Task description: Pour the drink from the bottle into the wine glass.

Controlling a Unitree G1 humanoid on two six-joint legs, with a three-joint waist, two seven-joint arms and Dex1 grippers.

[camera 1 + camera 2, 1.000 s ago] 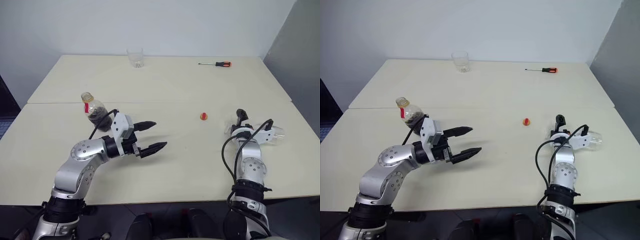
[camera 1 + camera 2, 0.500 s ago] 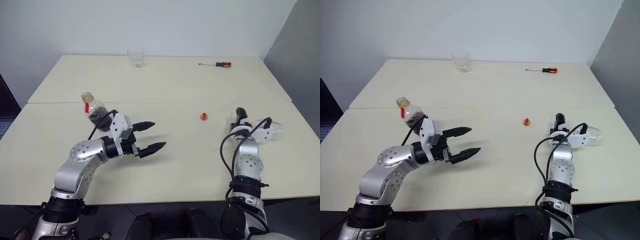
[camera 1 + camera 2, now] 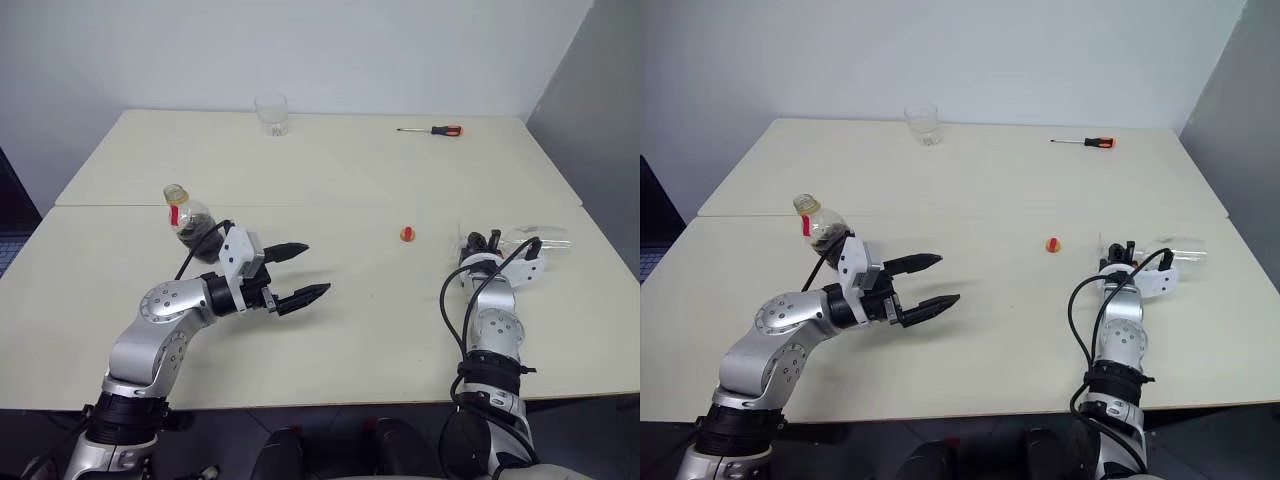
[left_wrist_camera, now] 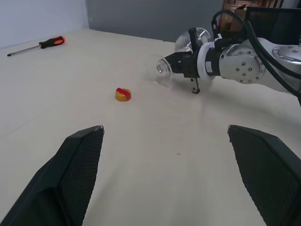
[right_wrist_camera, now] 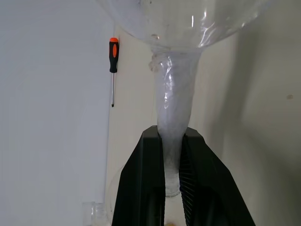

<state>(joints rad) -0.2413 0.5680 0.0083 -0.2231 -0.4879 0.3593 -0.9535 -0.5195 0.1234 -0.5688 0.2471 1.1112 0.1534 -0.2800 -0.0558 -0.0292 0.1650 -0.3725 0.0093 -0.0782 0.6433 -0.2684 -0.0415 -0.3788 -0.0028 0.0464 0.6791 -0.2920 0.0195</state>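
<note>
The bottle [image 3: 186,213] stands uncapped on the left of the table, with the dark drink [image 3: 196,226] in its lower half. My left gripper [image 3: 318,267] hangs open just to its right, pointing toward the table's middle with nothing between its fingers. On the right the wine glass [image 3: 536,240] lies tilted on its side, bowl pointing right. My right gripper [image 5: 172,135] is shut on its stem [image 5: 175,94]. In the left wrist view the glass's foot [image 4: 159,71] faces the camera, with the right gripper [image 4: 182,65] behind it.
The bottle's yellow-and-red cap [image 3: 406,234] lies on the table between the two arms. A short clear tumbler [image 3: 271,114] stands at the far edge. An orange-handled screwdriver [image 3: 432,129] lies at the far right. A seam crosses the table [image 3: 330,160].
My right gripper's fingers have closed onto the wine glass stem, and the glass's bowl has shifted a little farther away. The left arm and the bottle have not moved.
</note>
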